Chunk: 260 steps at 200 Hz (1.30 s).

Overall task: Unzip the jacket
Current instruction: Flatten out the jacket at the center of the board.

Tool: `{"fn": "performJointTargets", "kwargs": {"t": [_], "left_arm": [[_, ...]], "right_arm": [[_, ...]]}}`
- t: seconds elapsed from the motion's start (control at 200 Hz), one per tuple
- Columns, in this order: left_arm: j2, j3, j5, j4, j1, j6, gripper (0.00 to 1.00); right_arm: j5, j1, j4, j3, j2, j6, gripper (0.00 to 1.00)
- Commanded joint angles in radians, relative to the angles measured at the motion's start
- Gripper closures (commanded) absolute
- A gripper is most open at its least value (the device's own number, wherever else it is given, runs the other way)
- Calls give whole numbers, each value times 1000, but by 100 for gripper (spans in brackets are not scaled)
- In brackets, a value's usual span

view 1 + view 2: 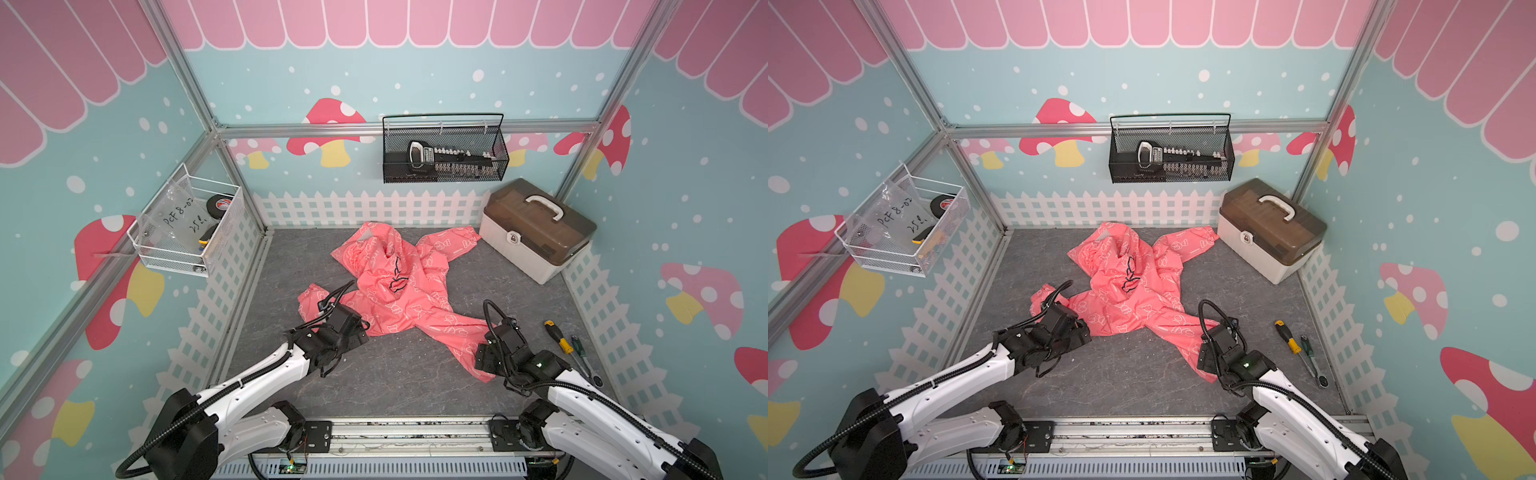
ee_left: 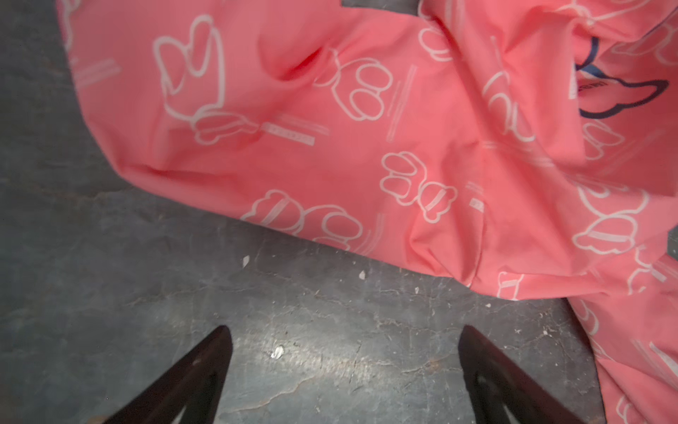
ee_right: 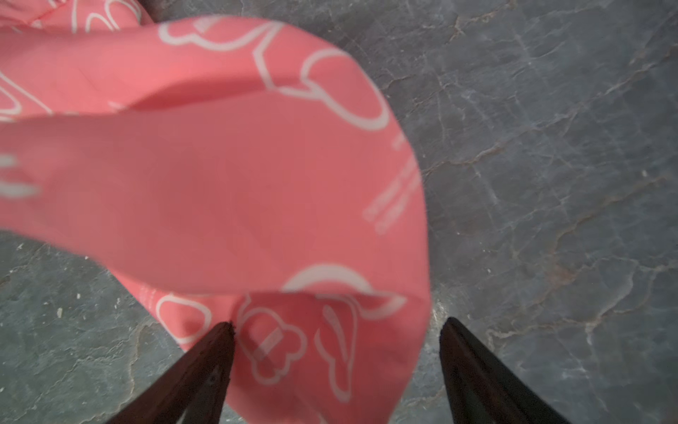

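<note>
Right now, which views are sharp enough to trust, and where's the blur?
Both top views are sharp and evenly lit; the left wrist view is slightly soft; the right wrist view smears the jacket near the right gripper.

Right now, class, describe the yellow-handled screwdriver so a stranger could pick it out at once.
Find the brown-lidded toolbox in the far right corner of the grey mat, then follow the right wall toward the near edge. Two slim tools lie there side by side; the screwdriver has the black-and-yellow handle, unlike the green-handled tool beside it.
</note>
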Motion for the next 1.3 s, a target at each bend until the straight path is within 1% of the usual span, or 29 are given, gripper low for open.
{"fn": "performJointTargets", "kwargs": {"t": [0.0,0.06,0.145,0.2,0.25,0.285,0.31,0.345,0.485,0.565,0.63,0.695,0.766,0.901,0.966,1.001,1.026,1.076,1.121,1.161,1.186,1.206,1.231,1.296], "left_arm": [[-24,-48,-83,-3,-5,-138,3],[1,-59,-96,8,-4,-137,3],[58,-62,-98,43,0,-147,3],[93,-75,-73,89,13,-158,4],[115,-88,-61,133,22,-167,6],[126,-94,-61,153,27,-177,7],[133,-94,-61,161,30,-181,8],[140,-95,-61,168,38,-186,8],[134,-101,-98,194,65,-185,12],[113,-134,-111,245,89,-194,13],[86,-179,-107,310,115,-229,15],[56,-228,-98,388,139,-259,18],[32,-268,-100,460,156,-285,20],[46,-300,-76,584,194,-289,21],[77,-285,-61,603,207,-279,23],[98,-278,-61,613,213,-275,24],[116,-273,-28,624,216,-274,25],[152,-267,-7,656,224,-272,30],[188,-263,12,697,227,-268,31],[226,-257,30,740,227,-252,34],[252,-251,55,777,226,-231,36],[277,-245,81,811,255,-211,39],[309,-233,123,846,273,-191,42],[394,-187,243,902,316,-140,57]], "right_arm": [[-8,-1,107,-17,13,3,27],[-22,-1,151,-36,22,4,33],[-33,-2,185,-49,40,12,34],[-32,-4,188,-49,53,12,34],[-31,-2,187,-47,61,7,30],[-28,-4,183,-46,65,3,23],[-23,-5,175,-45,68,5,15],[-14,-7,168,-47,72,5,10],[-30,-40,179,-67,104,1,3],[-63,-67,214,-85,135,-3,3],[-83,-82,249,-99,156,-7,3],[-106,-92,299,-111,175,-16,5],[-126,-96,363,-127,192,-29,8],[-170,-98,459,-152,220,-45,11],[-198,-98,504,-166,224,-43,17],[-207,-98,519,-168,222,-46,23],[-212,-98,527,-169,221,-49,27],[-220,-98,528,-162,218,-58,42],[-224,-98,526,-152,213,-68,54],[-225,-99,512,-138,208,-74,67],[-217,-99,498,-125,204,-76,79],[-207,-99,478,-107,201,-81,90],[-190,-99,445,-82,200,-91,99],[-144,-101,360,0,198,-149,100]]}}
